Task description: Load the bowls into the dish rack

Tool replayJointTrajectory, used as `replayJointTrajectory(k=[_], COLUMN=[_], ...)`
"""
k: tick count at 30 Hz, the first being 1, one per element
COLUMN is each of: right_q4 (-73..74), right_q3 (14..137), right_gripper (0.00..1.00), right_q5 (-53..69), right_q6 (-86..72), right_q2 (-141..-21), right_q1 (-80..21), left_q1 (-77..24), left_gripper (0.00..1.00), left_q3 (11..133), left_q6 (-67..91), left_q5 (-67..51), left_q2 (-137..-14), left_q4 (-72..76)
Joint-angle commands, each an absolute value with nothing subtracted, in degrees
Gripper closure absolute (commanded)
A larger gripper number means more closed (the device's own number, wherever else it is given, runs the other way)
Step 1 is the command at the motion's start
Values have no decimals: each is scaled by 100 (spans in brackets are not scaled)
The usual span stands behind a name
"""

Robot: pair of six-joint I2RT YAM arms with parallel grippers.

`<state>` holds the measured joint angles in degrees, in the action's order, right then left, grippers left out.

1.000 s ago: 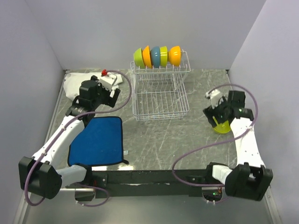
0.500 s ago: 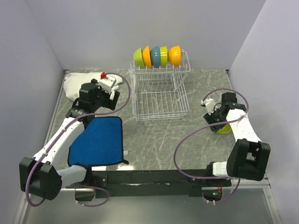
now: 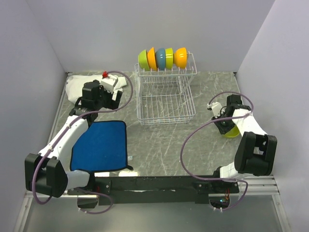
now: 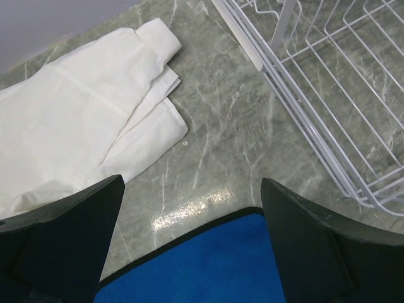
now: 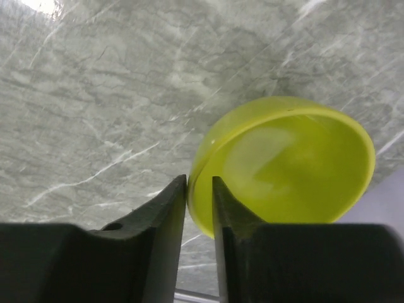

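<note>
The right tool [image 5: 199,184] is apparently pinching the rim of the glossy lime-yellow plastic bowl [image 5: 284,164] by the right edge of the tabletop [image 3: 159,140]. The white wire dish rack [image 3: 164,104] is standing far-left of it, mid far edge. The left tool [image 4: 192,186] is hanging spread.

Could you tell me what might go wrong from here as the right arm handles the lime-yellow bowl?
The right gripper pinches only the thin rim of the glossy lime-yellow plastic bowl; it may slip or swing when lifted. The white wire dish rack already carries five bowls packed on its upper shelf; a newcomer could knock one.
</note>
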<state>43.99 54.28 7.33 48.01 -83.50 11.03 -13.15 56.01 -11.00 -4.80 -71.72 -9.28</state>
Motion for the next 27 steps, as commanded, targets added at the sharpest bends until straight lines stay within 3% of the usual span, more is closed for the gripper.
replayJointTrajectory(k=[1,3,4,8,14,23,27], right_q4=[4218,4262,4376,4771,5317,4843,4589], right_q3=[5757,5774,5801,6169,8134,9946,10843], right_gripper=[78,87,100,100,100,100,100], right_q5=[694,694,712,905,1809,4180,5254], right_q6=[4825,4816,4816,4606,3640,2180,1621], right_q2=[-8332,-8306,-8297,-7964,-7672,-8480,-9418], right_q1=[1090,1081,1064,1063,1046,1081,1134], left_q1=[-1309,-1301,-1301,-1301,-1301,-1310,-1309], left_gripper=[3,3,3,3,3,3,3], left_q3=[5906,5880,5836,5766,5651,5563,5835], left_q6=[-1020,-1020,-1020,-1011,-976,-905,-993], left_q5=[-624,-633,-659,-756,-870,-1283,-1485], left_q2=[-7190,-7172,-7172,-7041,-6759,-6758,-6996], left_q4=[-756,-721,-695,-659,-615,-870,-1116])
